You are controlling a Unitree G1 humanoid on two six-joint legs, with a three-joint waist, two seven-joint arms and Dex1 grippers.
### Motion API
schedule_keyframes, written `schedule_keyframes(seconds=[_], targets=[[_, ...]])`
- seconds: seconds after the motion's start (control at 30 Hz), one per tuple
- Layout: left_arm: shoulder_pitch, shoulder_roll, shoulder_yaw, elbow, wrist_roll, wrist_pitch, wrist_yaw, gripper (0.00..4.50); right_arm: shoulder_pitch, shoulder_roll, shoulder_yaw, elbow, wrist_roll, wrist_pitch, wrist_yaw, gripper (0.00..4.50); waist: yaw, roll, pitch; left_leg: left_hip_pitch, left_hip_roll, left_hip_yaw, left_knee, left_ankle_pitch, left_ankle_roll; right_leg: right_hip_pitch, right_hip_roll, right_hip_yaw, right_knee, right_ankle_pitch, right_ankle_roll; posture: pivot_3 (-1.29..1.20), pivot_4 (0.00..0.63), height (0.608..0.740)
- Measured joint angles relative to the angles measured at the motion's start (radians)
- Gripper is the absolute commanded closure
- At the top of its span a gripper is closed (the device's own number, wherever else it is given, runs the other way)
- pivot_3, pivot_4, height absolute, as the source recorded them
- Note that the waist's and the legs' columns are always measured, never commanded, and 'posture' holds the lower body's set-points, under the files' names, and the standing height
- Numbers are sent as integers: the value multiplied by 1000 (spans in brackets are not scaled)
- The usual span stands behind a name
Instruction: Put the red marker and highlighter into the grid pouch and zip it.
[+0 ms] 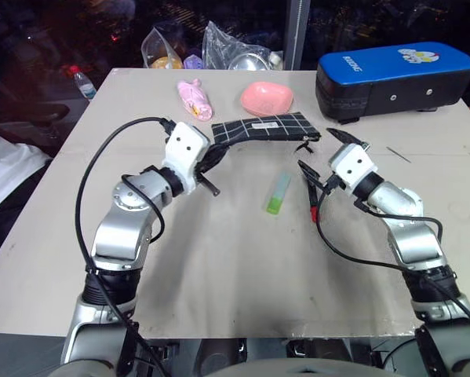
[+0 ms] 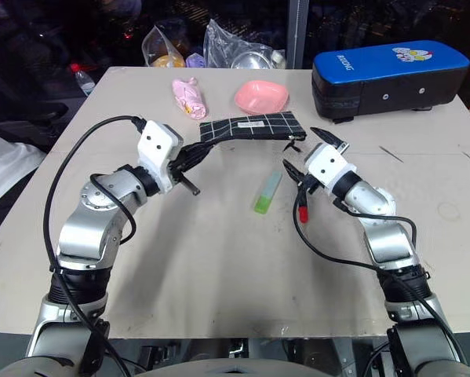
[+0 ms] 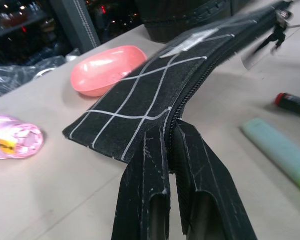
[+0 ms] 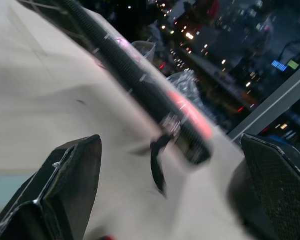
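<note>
left gripper (image 3: 172,150) pinches grid pouch (image 1: 270,127) end, right gripper (image 1: 329,155) wide (probably near zipper); highlighter (image 1: 278,193), red marker (image 1: 316,206) not inside.

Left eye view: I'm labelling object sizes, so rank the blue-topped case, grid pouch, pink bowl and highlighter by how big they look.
1. Blue-topped case
2. Grid pouch
3. Pink bowl
4. Highlighter

The case sits farthest back yet looks largest, so that rank is safe.

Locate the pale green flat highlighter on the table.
In the left eye view, the pale green flat highlighter lies mid-table between both grippers, in front of the black grid-lined fabric pouch.
</note>
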Motion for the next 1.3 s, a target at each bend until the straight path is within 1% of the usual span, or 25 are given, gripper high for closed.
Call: schedule_keyframes(seconds=[0.13,0.17,0.2,0.33,0.4,0.43,0.47,0.5,0.57,0.6,0.63,0.7,0.77,0.83,0.93,1.03,1.1,1.3], targets=[[3,-8,-10,-8,-8,17,1,4447,-61,-10,38,94,-71,-59,-16,0,-1,0,0,0,0,1,0,0,0,-1,0,1,0,0,0,0,150,740],[3,-9,-17,-9,-9,19,1,4482,-73,-15,43,111,-85,-70,-20,260,-1,0,0,0,0,1,0,0,0,-1,0,1,0,0,0,0,150,740],[4,-10,-24,-9,-10,21,0,4482,-92,-23,46,137,-102,-91,-24,260,-1,0,0,0,0,1,-1,0,0,-1,0,1,0,0,0,0,150,740],[17,-10,-33,-19,-11,21,-4,4500,-122,-24,61,187,-124,-125,-35,1884,-1,0,0,0,0,1,-1,0,0,-1,0,1,0,0,0,0,150,740],[29,-7,-38,-32,-10,10,-10,4500,-122,-23,62,202,-130,-138,-40,2937,-1,0,0,0,0,1,-1,0,-1,-1,0,1,0,0,0,0,150,740],[33,-6,-42,-38,-8,2,-11,4500,-123,-24,62,210,-134,-143,-40,3612,-1,0,0,0,0,1,-1,0,-1,-1,0,2,0,0,0,0,150,740],[33,-6,-43,-40,-7,-1,-11,4500,-123,-24,62,213,-136,-146,-40,4041,0,0,0,0,0,1,-1,0,-1,-1,0,2,0,0,0,0,150,740],[34,-6,-44,-43,-6,-7,-10,4500,-123,-26,64,217,-137,-154,-39,4354,-1,0,0,0,0,1,-1,0,-1,-1,0,2,0,0,0,0,150,740],[37,-5,-44,-47,-6,-16,-10,4500,-123,-30,65,217,-139,-159,-39,4439,-1,0,0,0,0,1,-1,0,-1,-1,0,2,0,0,0,0,150,740],[40,-5,-44,-48,-6,-24,-11,4151,-123,-34,65,218,-140,-165,-38,4482,-1,0,0,0,0,1,-1,0,-1,-1,0,2,0,0,0,0,150,740],[50,1,-44,-48,-6,-47,-17,3941,-123,-39,65,221,-141,-180,-37,4500,-1,0,0,0,0,1,-1,0,-1,-1,0,2,0,0,0,0,150,740],[63,17,-45,-49,2,-96,-34,3178,-124,-46,65,233,-143,-189,-37,4500,-1,0,0,0,0,1,-1,0,-1,-1,0,2,0,0,0,0,150,740],[80,56,-55,-51,30,-191,-62,2191,-125,-51,65,248,-143,-201,-37,4500,-1,0,1,0,1,2,-1,0,-1,-1,0,2,0,0,0,0,150,740],[99,101,-72,-49,86,-343,-86,1221,-125,-62,65,261,-141,-230,-28,4500,-1,0,1,0,0,3,-2,0,-1,-1,0,2,0,0,0,0,150,740],[117,149,-84,-12,171,-530,-92,1221,-126,-72,65,280,-133,-292,-6,4500,-1,0,1,1,0,3,-2,0,-1,-1,0,2,0,0,0,0,150,740],[117,160,-84,70,227,-679,-85,1221,-127,-72,65,313,-108,-360,21,4500,-1,0,1,1,0,4,-1,0,-1,-1,0,2,0,0,0,0,150,740],[117,163,-82,126,240,-771,-81,1221,-132,-70,65,337,-89,-396,41,4500,-1,0,1,1,1,4,-1,0,-1,-1,0,3,0,0,0,0,150,740],[117,180,-81,227,246,-975,-95,1221,-135,-68,61,368,-12,-418,88,4500,0,0,1,1,1,4,-2,0,-1,-2,0,3,0,0,0,0,150,740]])
